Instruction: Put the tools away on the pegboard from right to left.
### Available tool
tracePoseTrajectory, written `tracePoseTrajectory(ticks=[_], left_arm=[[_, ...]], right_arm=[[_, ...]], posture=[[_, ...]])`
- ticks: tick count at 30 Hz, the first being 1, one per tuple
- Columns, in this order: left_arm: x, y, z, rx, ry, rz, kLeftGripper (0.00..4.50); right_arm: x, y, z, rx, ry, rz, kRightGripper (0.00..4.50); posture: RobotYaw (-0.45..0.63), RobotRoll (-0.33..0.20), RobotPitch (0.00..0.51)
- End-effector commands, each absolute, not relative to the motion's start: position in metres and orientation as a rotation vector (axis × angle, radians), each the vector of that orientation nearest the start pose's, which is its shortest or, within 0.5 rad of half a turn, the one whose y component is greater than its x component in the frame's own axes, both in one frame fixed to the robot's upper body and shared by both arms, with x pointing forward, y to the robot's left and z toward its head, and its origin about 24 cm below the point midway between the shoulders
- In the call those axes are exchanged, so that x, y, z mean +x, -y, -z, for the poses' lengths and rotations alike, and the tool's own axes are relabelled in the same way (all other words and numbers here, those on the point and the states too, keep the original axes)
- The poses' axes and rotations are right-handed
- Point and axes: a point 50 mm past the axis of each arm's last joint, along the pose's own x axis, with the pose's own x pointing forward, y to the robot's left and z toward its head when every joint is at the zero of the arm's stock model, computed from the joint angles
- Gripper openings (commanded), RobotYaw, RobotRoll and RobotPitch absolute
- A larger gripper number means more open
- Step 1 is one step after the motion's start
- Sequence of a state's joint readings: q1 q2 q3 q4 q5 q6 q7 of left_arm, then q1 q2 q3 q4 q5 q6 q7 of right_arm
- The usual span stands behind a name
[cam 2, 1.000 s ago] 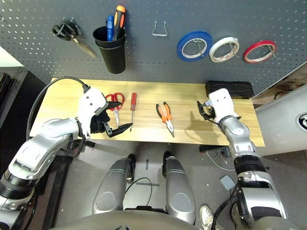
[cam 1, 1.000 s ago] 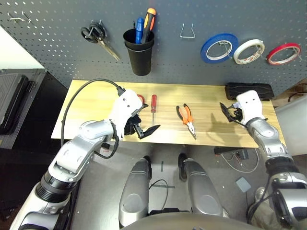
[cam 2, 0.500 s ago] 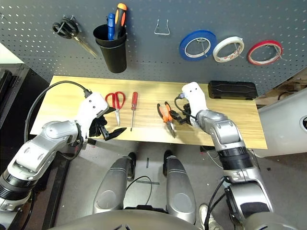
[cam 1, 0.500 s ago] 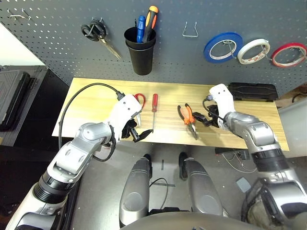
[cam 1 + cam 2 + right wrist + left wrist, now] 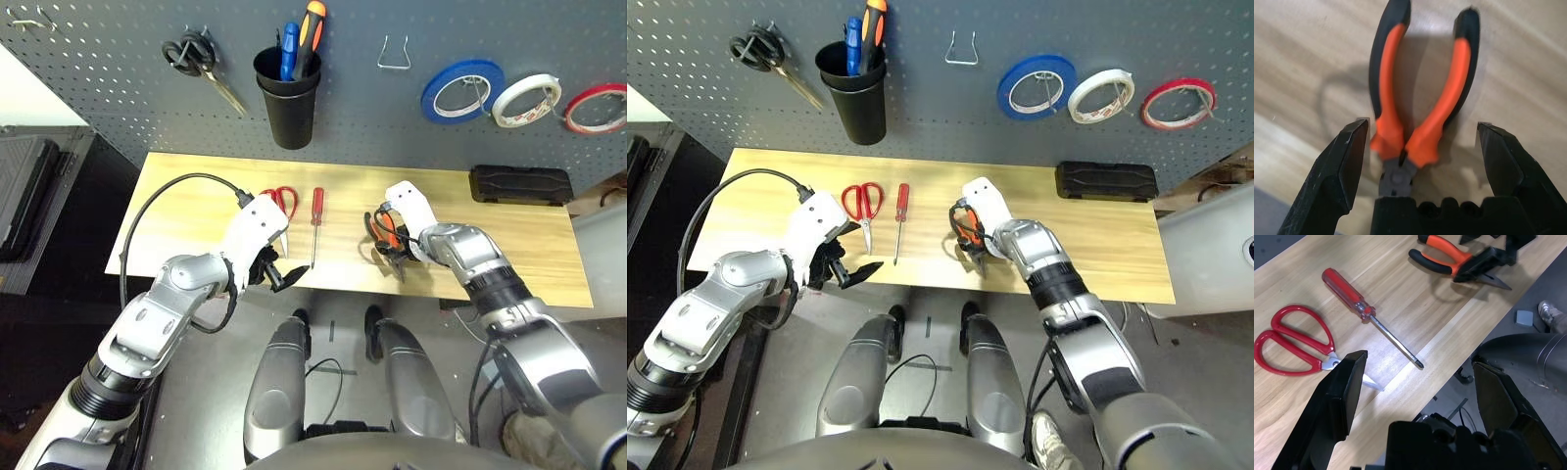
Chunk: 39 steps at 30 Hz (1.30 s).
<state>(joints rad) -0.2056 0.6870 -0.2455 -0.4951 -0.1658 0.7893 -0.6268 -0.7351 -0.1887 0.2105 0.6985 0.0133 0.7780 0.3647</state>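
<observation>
Orange-and-black pliers (image 5: pixel 1386 98) lie on the wooden table (image 5: pixel 196 191), nose toward the front edge. My right gripper (image 5: pixel 1421 132) is open and straddles them at the pivot, one finger on each side, nothing gripped. The red-handled screwdriver (image 5: pixel 314 220) and the red-handled scissors (image 5: pixel 277 204) lie to their left. At the table's front edge, near the scissors' tip, my left gripper (image 5: pixel 1418 364) hangs open and empty. A thin red tape ring (image 5: pixel 596 108) hangs at the far right of the dark grey pegboard (image 5: pixel 118 59).
On the pegboard hang black-handled scissors (image 5: pixel 196 64), a black cup (image 5: pixel 286 98) holding screwdrivers, a bare wire hook (image 5: pixel 394 54), a blue tape roll (image 5: pixel 460 90) and a white tape roll (image 5: pixel 527 100). A black case (image 5: pixel 519 183) lies at the table's back right.
My right arm swung left from the table's right part and came down over the pliers, staying open. My left gripper drifted slightly toward the front edge. The view shifted a little.
</observation>
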Motion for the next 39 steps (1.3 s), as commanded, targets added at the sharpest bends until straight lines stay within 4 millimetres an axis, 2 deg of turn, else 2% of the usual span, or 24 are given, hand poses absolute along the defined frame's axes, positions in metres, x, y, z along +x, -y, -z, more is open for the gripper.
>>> tracePoseTrajectory(ticks=[1, 6, 12, 15, 19, 22, 25, 27, 39], left_arm=[[0.239, -0.156, -0.106, 0.523, -0.422, 0.821, 4.50], [0.239, -0.157, -0.106, 0.521, -0.421, 0.806, 4.50], [0.239, -0.158, -0.106, 0.517, -0.415, 0.800, 4.50], [0.241, -0.156, -0.113, 0.503, -0.362, 0.803, 4.50], [0.242, -0.149, -0.130, 0.423, -0.207, 0.840, 4.50], [0.241, -0.144, -0.145, 0.361, -0.089, 0.866, 4.50], [0.241, -0.142, -0.157, 0.317, 0.002, 0.855, 4.50], [0.240, -0.141, -0.163, 0.287, 0.054, 0.847, 4.50], [0.243, -0.140, -0.199, 0.218, 0.236, 0.858, 4.50]], right_arm=[[0.339, 0.127, -0.010, -0.236, -0.923, -0.397, 4.09], [0.344, 0.131, -0.016, -0.235, -0.909, -0.384, 2.62], [0.350, 0.150, -0.034, -0.254, -0.809, -0.379, 2.58], [0.352, 0.160, -0.055, -0.302, -0.614, -0.406, 2.58], [0.348, 0.168, -0.078, -0.351, -0.406, -0.443, 2.58], [0.342, 0.177, -0.097, -0.371, -0.264, -0.452, 2.58], [0.332, 0.183, -0.120, -0.483, -0.055, -0.497, 2.58], [0.325, 0.187, -0.131, -0.515, 0.018, -0.520, 2.58], [0.291, 0.201, -0.181, -0.401, 0.346, -0.550, 2.58]], posture=[[0.28, 0.000, 0.344], [0.30, 0.000, 0.339], [0.29, 0.000, 0.331], [0.29, 0.000, 0.331], [0.28, 0.000, 0.325], [0.27, 0.000, 0.322], [0.26, 0.000, 0.312], [0.26, 0.000, 0.312], [0.22, 0.000, 0.292]])
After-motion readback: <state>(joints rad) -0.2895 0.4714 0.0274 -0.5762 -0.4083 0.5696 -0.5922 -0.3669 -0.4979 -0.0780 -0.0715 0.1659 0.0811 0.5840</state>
